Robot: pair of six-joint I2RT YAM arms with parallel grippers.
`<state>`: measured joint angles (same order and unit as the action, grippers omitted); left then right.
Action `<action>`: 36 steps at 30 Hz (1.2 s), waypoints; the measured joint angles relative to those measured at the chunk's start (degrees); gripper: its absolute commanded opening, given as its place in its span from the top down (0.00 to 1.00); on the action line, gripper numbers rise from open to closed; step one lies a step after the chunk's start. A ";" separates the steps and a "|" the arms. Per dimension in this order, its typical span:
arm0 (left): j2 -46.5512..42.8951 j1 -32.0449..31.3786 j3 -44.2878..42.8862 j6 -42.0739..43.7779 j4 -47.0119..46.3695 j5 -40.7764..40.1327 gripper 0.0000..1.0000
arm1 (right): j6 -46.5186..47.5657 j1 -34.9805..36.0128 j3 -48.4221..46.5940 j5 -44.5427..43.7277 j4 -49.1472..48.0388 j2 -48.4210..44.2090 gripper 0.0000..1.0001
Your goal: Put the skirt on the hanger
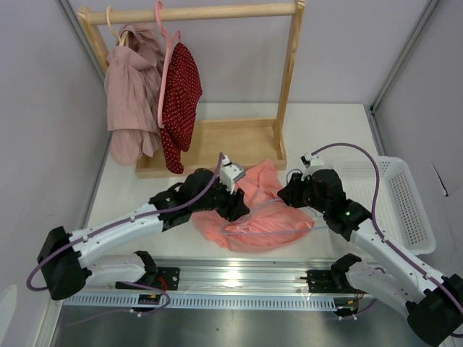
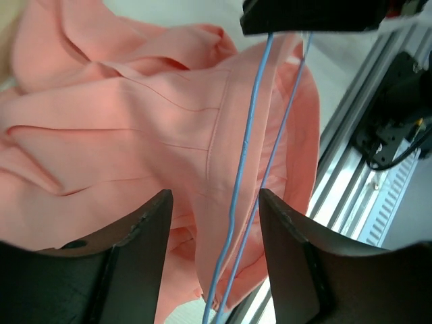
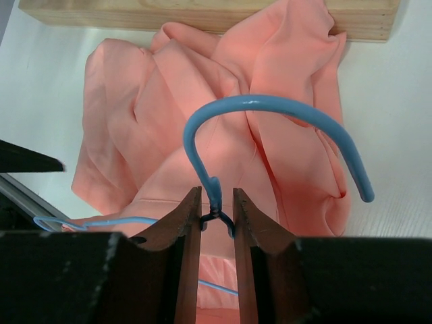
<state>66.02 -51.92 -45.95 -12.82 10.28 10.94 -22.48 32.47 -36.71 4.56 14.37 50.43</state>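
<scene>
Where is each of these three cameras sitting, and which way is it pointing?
Top external: above and behind the arms, looking down on the table, skirt and wooden rack; both arms show.
Left wrist: on the left arm, looking down between the open left tool at the skirt and the hanger wires.
Right wrist: on the right arm, facing the rack's base; the right tool pinches the hanger's neck.
Shared: both wrist views show the skirt and the hanger.

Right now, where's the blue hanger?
The hanger lies over the skirt at the table's near centre; right wrist view shows its neck pinched by the right gripper.
</scene>
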 measured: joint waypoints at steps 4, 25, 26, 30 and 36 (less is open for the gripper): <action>-6.47 0.35 -0.02 -2.05 1.07 -3.80 0.37 | -0.90 0.04 0.02 -0.76 -0.31 0.00 1.00; -24.09 0.00 16.00 -17.94 5.27 -10.27 0.47 | -9.94 0.42 0.07 -8.98 -1.90 0.76 1.00; -24.55 -0.35 16.83 -18.67 5.16 -10.23 0.46 | -10.14 0.52 0.07 -9.44 -1.97 0.90 1.00; -24.79 -1.79 18.58 -20.63 4.46 -10.21 0.45 | -10.56 1.01 0.07 -10.62 -2.32 1.31 1.00; -22.25 -4.50 19.32 -23.21 2.19 -12.31 0.43 | -10.60 1.36 0.07 -11.52 -2.29 1.64 1.00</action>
<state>43.77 -56.42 -26.63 -36.03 12.47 -1.37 -33.08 33.82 -36.64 -6.96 12.08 52.07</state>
